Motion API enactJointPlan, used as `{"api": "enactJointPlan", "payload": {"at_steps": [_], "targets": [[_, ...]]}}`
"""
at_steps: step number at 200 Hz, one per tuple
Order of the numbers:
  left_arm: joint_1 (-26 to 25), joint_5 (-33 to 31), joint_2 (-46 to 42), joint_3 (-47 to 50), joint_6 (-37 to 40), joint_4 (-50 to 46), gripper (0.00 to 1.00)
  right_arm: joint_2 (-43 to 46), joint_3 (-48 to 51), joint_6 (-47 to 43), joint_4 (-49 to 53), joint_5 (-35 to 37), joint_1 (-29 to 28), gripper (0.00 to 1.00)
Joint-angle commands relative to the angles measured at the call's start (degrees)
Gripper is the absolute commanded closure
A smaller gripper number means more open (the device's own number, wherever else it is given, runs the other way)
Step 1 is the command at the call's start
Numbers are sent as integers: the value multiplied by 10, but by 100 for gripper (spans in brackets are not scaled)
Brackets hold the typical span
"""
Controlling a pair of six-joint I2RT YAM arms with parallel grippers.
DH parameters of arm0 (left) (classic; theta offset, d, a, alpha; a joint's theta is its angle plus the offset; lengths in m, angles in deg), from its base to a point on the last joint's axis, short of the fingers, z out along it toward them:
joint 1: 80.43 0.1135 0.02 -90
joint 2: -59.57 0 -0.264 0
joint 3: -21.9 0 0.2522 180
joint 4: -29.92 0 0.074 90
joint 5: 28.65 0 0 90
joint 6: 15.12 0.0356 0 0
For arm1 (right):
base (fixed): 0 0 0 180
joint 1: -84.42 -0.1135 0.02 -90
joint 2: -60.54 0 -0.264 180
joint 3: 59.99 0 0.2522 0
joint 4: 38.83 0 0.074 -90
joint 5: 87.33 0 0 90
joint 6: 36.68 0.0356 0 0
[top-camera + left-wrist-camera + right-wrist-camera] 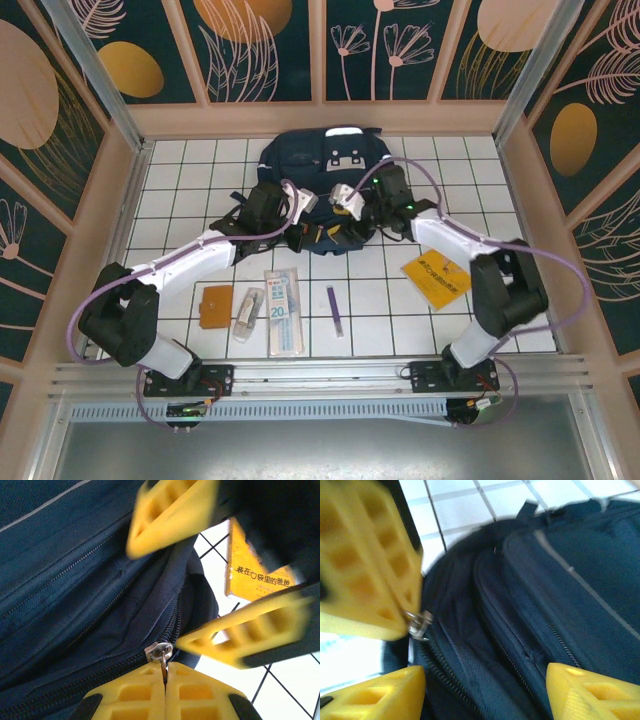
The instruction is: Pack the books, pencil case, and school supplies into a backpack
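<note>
At the far middle of the surface [180, 190], from above: backpack [312, 160], navy, lying flat. Left arm [190, 262] and right arm [450, 240] both stretched to its near edge. Nearer the bases, well apart from it, in a row: orange-brown book [217, 305], small packet [247, 312], clear pack [283, 310], pen [334, 310]. Off to the right, yellow booklet [437, 275]. None packed yet.

From the left wrist: left gripper [165, 680] clenched on the zipper pull [161, 652], fingers [135, 695] pressed flat together. Opposite, right gripper [155, 594], blurred, spread wide, grasping nothing. Beyond, a corner of the booklet on the tiles.

From the right wrist: right gripper again, released, parted above the backpack's zip; zip seemingly part open, with dark fabric folds below.

Handling, as a judgement: backpack soft and limp, likely to sag and fold shut, so best taken by the pull and by the fabric lip of the opening. Book and booklet thin and flat against the tiles, best pinched at an edge. Pack and packet probably slick. Pen light, apt to roll.

Surface: white square tiles with dark lines, metal rail [320, 372] along the near edge. Room: wood-framed walls [260, 50] in dark teal with pale leaves and gold discs.
</note>
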Motion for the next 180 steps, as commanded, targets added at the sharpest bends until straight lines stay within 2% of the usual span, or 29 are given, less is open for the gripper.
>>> {"api": "enactJointPlan", "payload": {"at_steps": [1,9,20,32,55,69,87,134,180], "targets": [[1,40,-16,-23,34,37,100,-31,-28,-125,72,29,-20,40],[1,40,-19,-22,39,33,100,-36,-29,-134,71,32,-23,50],[1,31,-25,-24,56,17,100,-34,-22,-143,61,41,-25,74],[5,-13,-38,-21,77,-5,100,-18,-2,-160,47,54,-23,100],[32,-95,-76,7,121,-30,100,25,42,-195,22,52,-19,100],[47,-163,-104,43,150,-25,100,53,69,-198,-9,38,-14,100],[71,-218,-127,79,188,-7,100,75,92,-195,-39,35,-11,100],[159,-259,-67,87,190,17,100,106,97,-202,-39,32,-2,100],[226,-292,60,34,140,48,100,146,87,-198,-11,-2,-2,100]]}}
